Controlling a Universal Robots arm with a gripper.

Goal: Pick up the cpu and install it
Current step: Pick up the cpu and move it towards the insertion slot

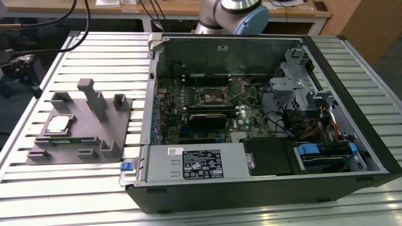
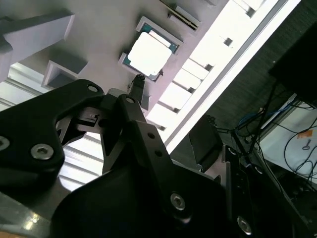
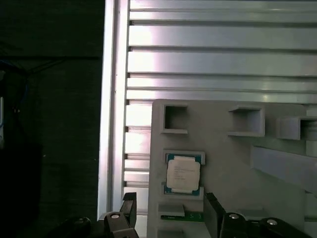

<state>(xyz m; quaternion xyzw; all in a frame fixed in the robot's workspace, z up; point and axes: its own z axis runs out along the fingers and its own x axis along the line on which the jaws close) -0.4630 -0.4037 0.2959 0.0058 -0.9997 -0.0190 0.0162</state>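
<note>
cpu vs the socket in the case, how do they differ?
Colour: the cpu has a pale silver top; the socket is dark with a metal rim. Place: the cpu lies on the grey fixture outside the case; the socket sits on the board inside the case. Both are square and lie flat.

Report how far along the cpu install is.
Done: nothing yet. The cpu lies in its recess on the grey fixture, not lifted. In hand: the gripper hangs open close to it, holding nothing. Left: the grasp, the carry and the seating in the socket inside the computer case.
</note>
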